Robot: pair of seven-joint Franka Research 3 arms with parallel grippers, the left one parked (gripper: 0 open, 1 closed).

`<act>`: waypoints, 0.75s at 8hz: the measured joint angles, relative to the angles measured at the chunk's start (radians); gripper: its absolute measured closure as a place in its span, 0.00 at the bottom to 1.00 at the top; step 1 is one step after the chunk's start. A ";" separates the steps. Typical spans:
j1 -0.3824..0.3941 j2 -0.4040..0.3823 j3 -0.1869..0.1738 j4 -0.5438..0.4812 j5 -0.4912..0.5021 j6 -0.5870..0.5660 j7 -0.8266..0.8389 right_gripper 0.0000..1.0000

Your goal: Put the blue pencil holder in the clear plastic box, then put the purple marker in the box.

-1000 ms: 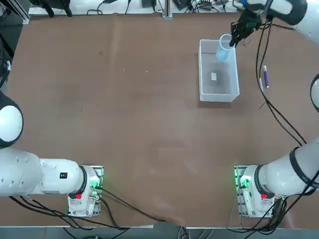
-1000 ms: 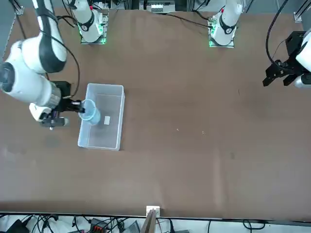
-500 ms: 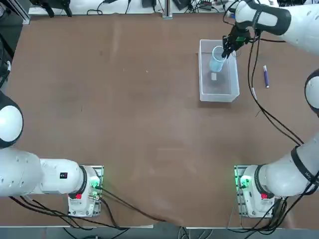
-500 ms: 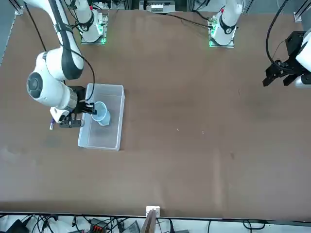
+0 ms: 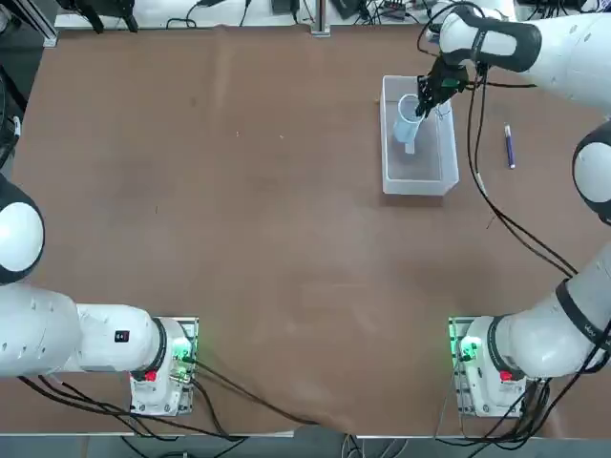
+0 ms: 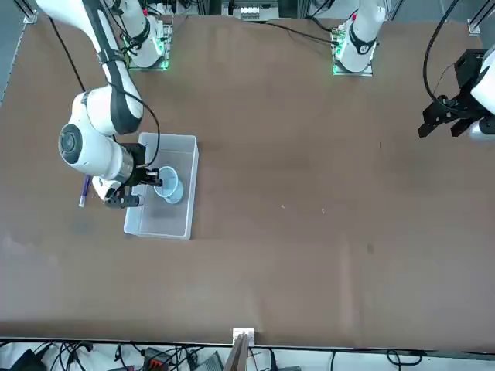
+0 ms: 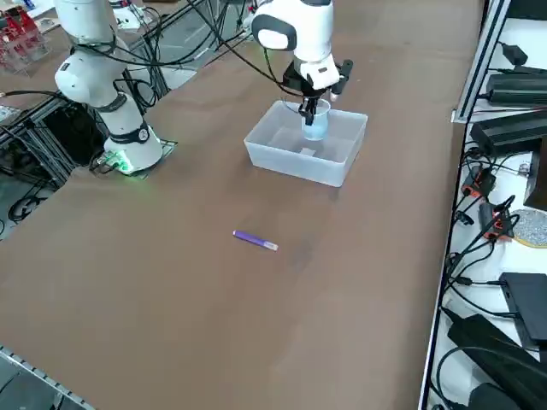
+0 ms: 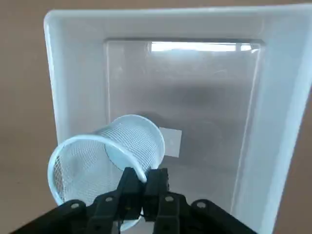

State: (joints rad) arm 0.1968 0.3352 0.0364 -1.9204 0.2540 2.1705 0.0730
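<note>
the right claw (image 8: 144, 187) is clenched on the rim of the cup (image 8: 109, 163), which hangs tilted inside the box (image 5: 449, 153) near the desk's far right corner, seemingly just above its floor, with the marker (image 5: 509, 146) lying beside the box.

The box (image 5: 420, 177) sits on the table (image 5: 239, 210) at about one o'clock from its middle in the top view. The holder (image 5: 409, 118) hangs tilted inside it, and the marker (image 5: 509, 146) lies on the table at three o'clock of the box, apart from it.
</note>
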 joint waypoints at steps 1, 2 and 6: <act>0.006 0.011 0.000 -0.002 0.000 0.004 0.000 0.96; 0.008 0.023 0.000 -0.003 0.000 0.007 0.000 0.96; 0.019 0.057 0.000 -0.003 0.003 0.031 0.001 0.96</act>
State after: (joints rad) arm 0.2157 0.3921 0.0363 -1.9237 0.2566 2.2014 0.0735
